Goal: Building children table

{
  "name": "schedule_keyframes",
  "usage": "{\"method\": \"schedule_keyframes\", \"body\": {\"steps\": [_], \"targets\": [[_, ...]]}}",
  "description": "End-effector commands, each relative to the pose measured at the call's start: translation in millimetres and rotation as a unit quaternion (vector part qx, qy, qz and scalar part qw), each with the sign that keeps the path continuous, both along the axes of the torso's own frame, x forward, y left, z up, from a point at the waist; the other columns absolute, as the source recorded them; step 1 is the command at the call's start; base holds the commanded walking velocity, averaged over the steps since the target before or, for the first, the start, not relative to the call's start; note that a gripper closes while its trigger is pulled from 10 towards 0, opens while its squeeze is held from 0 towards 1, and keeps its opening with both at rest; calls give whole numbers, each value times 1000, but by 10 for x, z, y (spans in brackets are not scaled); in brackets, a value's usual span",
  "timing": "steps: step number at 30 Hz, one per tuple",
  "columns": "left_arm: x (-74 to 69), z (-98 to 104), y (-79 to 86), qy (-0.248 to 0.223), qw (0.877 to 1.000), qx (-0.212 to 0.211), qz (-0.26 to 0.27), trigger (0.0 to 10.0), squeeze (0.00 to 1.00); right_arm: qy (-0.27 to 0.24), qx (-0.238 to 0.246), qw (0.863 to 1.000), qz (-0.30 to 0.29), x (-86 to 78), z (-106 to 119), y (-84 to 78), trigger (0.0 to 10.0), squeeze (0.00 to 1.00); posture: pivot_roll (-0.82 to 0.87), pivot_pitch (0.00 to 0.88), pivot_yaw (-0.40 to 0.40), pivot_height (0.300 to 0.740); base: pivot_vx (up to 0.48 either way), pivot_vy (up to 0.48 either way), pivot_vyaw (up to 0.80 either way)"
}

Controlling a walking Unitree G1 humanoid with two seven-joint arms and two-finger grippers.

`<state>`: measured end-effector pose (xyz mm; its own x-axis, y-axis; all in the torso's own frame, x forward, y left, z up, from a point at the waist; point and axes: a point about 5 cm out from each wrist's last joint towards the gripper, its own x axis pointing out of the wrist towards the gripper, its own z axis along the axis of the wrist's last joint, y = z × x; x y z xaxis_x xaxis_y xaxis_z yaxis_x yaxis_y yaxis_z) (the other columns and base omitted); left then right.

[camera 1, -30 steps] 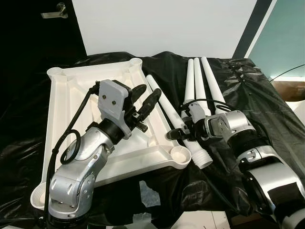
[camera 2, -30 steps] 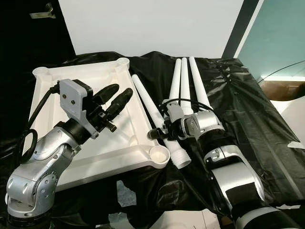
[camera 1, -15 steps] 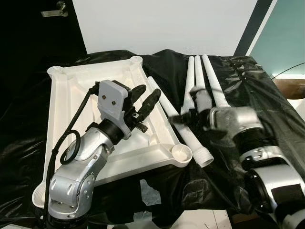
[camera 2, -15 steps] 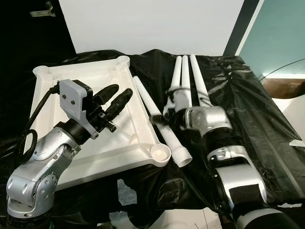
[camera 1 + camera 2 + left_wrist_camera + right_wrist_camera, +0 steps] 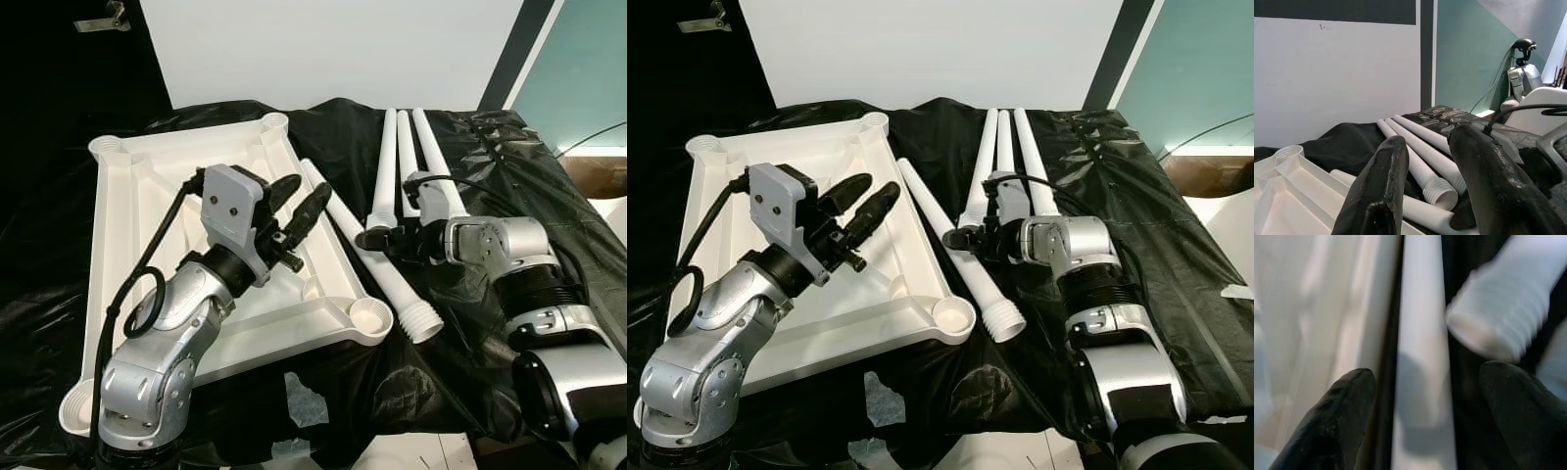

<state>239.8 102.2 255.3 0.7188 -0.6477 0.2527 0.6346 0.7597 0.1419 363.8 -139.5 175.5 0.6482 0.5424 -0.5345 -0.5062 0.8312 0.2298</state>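
An upturned white tabletop (image 5: 137,196) is lying on black sheeting (image 5: 549,196) beneath the hovering left gripper (image 5: 296,201), fingers parted and empty, while four white threaded legs (image 5: 367,255) are lying beside it, the right gripper (image 5: 377,238) straddling the nearest, open.

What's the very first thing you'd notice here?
A big white upside-down table top lies on a black sheet, with four white table legs beside it. The left gripper hangs open above the top, and the right gripper reaches open toward the legs.
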Motion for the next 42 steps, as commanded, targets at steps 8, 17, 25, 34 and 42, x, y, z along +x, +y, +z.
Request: {"method": "schedule_keyframes", "body": {"steps": [8, 17, 25, 34, 42], "targets": [[1, 22, -17, -3, 1000, -1, 3, 10000, 0, 52, -55, 997, 13, -88, -191, -18, 10000, 0, 143, 59, -48, 740, 0, 0, 0], [7, 19, -14, -4, 1000, 1, 2, 10000, 0, 55, -68, 995, 47, -93, -270, 115, 10000, 0, 143, 40, -49, 740, 0, 0, 0], [31, -10, -31, 0, 1000, 19, -5, 10000, 0, 79, -94, 990, 74, -67, -418, 291, 10000, 0, 152, 38, -57, 740, 0, 0, 0], [38, -206, -17, 26, 999, 36, 10, 10000, 0, 96, -116, 986, 68, -52, -429, 249, 0, 0, 158, 42, -74, 740, 0, 0, 0], [55, -228, -10, 33, 999, 31, 15, 10000, 0, 49, -85, 993, 68, 26, -190, 284, 10000, 0, 143, 52, -65, 740, 0, 0, 0]]}}
